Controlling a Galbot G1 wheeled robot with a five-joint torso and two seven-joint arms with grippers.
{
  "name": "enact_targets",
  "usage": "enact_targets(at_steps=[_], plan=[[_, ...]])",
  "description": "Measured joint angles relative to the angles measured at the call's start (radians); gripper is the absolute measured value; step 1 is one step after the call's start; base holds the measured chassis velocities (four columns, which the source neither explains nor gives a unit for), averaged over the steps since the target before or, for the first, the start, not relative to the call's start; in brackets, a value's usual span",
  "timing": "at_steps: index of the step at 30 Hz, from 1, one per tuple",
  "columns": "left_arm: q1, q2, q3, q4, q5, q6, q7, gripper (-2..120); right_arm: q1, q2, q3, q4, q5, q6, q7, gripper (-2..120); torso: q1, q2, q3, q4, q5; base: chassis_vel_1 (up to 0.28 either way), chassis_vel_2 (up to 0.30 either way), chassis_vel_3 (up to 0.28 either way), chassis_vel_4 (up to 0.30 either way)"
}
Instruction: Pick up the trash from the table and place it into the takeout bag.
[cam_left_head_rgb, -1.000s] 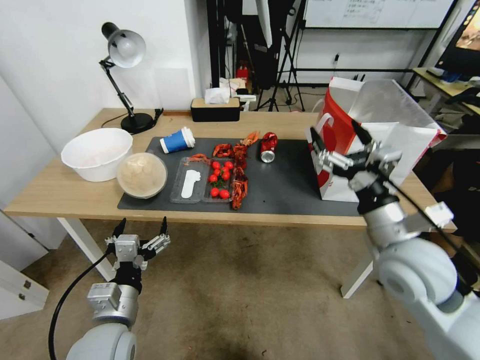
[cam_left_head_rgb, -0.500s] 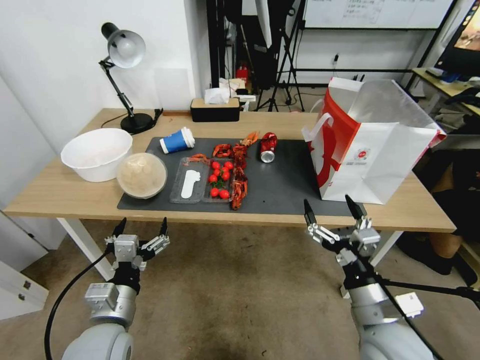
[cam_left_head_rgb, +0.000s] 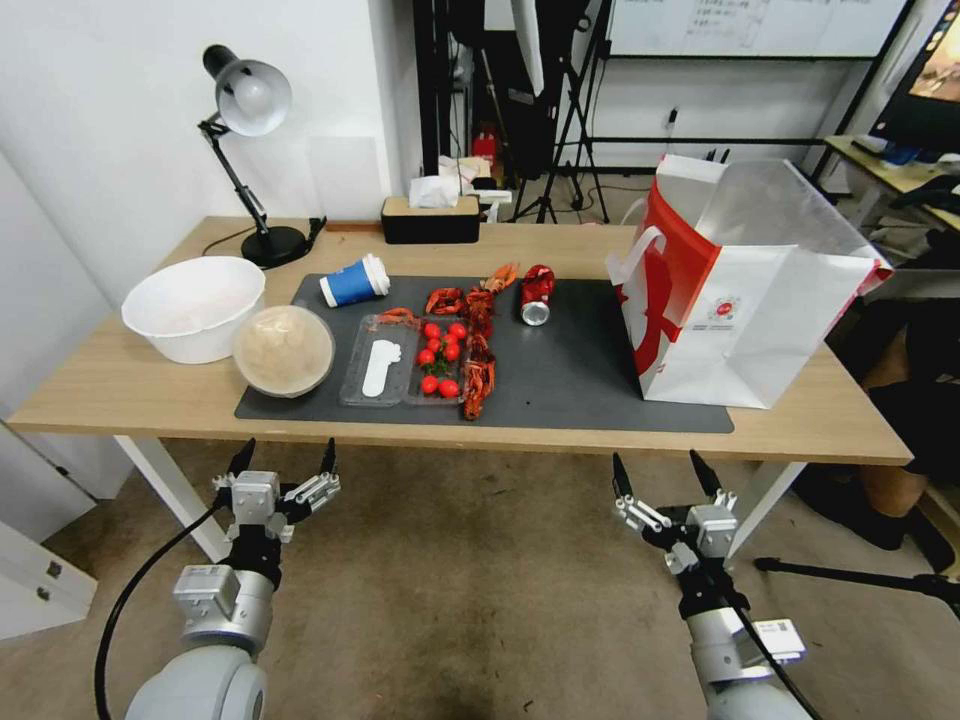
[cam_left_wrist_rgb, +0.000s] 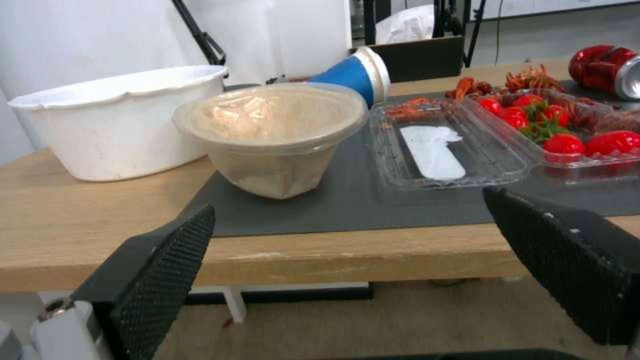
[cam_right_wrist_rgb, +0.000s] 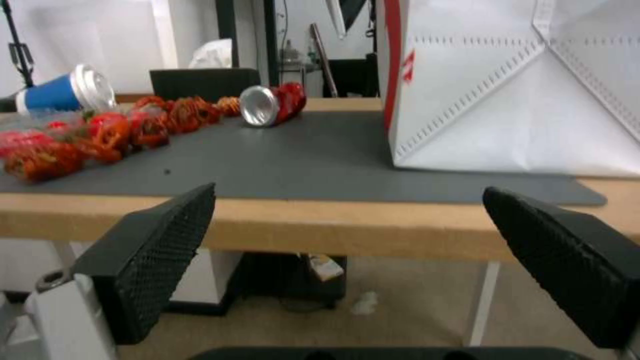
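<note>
On the table's (cam_left_head_rgb: 120, 385) dark mat (cam_left_head_rgb: 580, 375), a blue paper cup (cam_left_head_rgb: 355, 280) lies on its side at the back left. A round beige-filled tub (cam_left_head_rgb: 284, 349) stands at the mat's left end, seen close in the left wrist view as the tub (cam_left_wrist_rgb: 270, 137). A red can (cam_left_head_rgb: 536, 293) lies mid-mat beside red crayfish shells (cam_left_head_rgb: 478, 345). The takeout bag (cam_left_head_rgb: 745, 290) stands open at the right. My left gripper (cam_left_head_rgb: 285, 458) and right gripper (cam_left_head_rgb: 660, 470) are open and empty in front of the table's front edge.
A big white bowl (cam_left_head_rgb: 195, 305) sits left of the tub, and a clear tray of tomatoes (cam_left_head_rgb: 410, 372) lies mid-mat. A desk lamp (cam_left_head_rgb: 250, 170) and a tissue box (cam_left_head_rgb: 430, 218) stand at the back. Tripods and a desk stand behind the table.
My right arm has dropped from in front of the takeout bag to in front of the table's front edge, open throughout. The left arm has not moved.
</note>
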Motion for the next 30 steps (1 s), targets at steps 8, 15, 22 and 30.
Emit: enact_targets(at_steps=[8,15,22,30], plan=[[0.003,-0.004,-0.001,0.003,0.002,-0.009,0.000,100,0.012,0.003,-0.007,0.007,0.000,-0.002,0.007,100,0.000,0.000,0.000,0.0000,-0.0001,0.000,0.000,0.000,0.000],[0.008,-0.006,-0.004,-0.004,0.003,-0.014,0.000,100,0.031,-0.006,-0.014,0.056,0.019,-0.047,0.025,100,0.000,0.000,0.000,-0.0001,-0.0001,0.000,0.000,0.000,0.000],[0.010,-0.007,-0.006,-0.012,0.005,-0.016,0.000,100,0.157,-0.035,-0.069,0.112,0.123,-0.167,0.080,100,0.000,0.000,0.000,-0.0002,-0.0001,0.000,0.000,0.000,0.000],[0.001,-0.017,-0.011,-0.011,0.007,-0.016,0.000,100,0.417,-0.073,-0.203,0.066,0.276,-0.289,0.156,100,0.000,0.000,0.000,0.0000,0.0001,0.000,0.000,0.000,0.000]])
